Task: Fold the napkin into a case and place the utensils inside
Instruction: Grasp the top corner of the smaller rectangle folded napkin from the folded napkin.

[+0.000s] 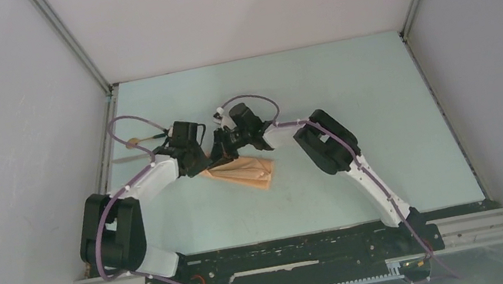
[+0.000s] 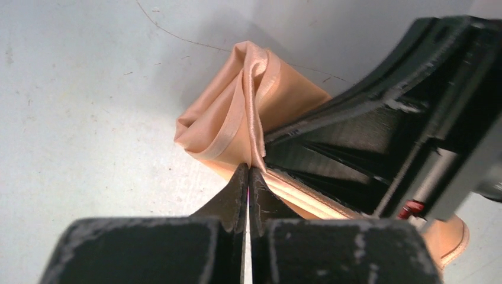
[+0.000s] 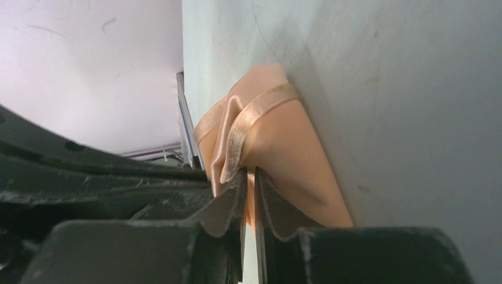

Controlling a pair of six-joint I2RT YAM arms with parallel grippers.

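The peach napkin (image 1: pixel 244 171) lies folded in a wedge at the middle of the table. Both grippers meet over its far left end. My left gripper (image 2: pixel 248 173) is shut on a hemmed fold of the napkin (image 2: pixel 237 112), which bunches up past the fingertips. My right gripper (image 3: pixel 250 173) is shut on the same bunched end of the napkin (image 3: pixel 284 136), right beside the left one. In the top view the left gripper (image 1: pixel 206 159) and the right gripper (image 1: pixel 223 151) almost touch. The spoon (image 1: pixel 133 141) with its gold bowl and a thin silvery utensil (image 1: pixel 128 160) lie at the far left.
The left wall rail (image 1: pixel 107 136) runs close behind the utensils. The right gripper's black body (image 2: pixel 385 130) fills the right of the left wrist view. The left gripper's body (image 3: pixel 89 177) fills the left of the right wrist view.
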